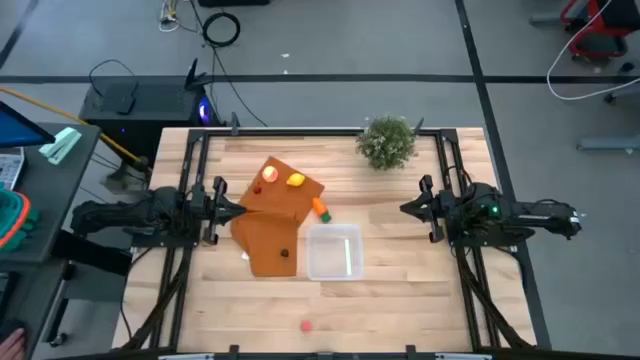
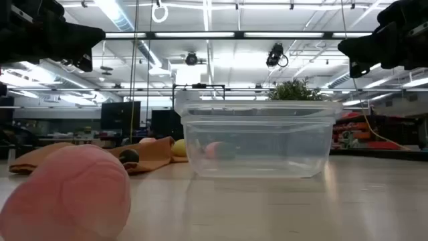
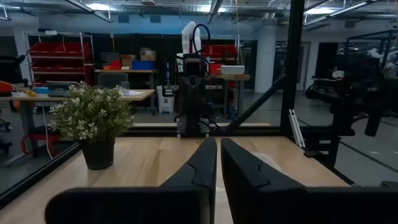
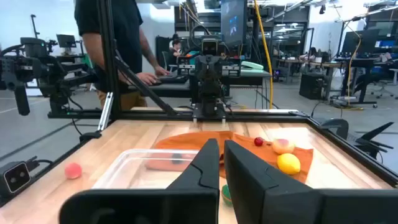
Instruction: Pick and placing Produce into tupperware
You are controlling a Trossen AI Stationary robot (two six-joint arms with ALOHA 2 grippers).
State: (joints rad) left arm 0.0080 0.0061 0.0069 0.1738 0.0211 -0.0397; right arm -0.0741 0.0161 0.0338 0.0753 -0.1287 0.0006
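The clear tupperware [image 1: 333, 251] stands on the table near the middle, also shown in the low view [image 2: 257, 137] and the right wrist view [image 4: 143, 163]. An orange-brown cloth [image 1: 275, 220] lies left of it and carries the red-yellow fruit [image 1: 269, 174], the lemon [image 1: 296, 181] and a small dark piece [image 1: 284, 253]. The carrot [image 1: 320, 208] lies at the cloth's right edge. A red-pink piece [image 1: 306, 325] rests on bare wood near the near edge. My left gripper [image 1: 240, 210] hovers shut at the cloth's left side. My right gripper [image 1: 405, 208] hovers shut right of the tupperware.
A bushy potted plant [image 1: 387, 140] stands at the far edge, right of centre. Black frame rails [image 1: 190, 200] run along both table sides. A tiny red piece [image 4: 258, 142] sits on the cloth by the fruit. A person stands beyond the table in the right wrist view.
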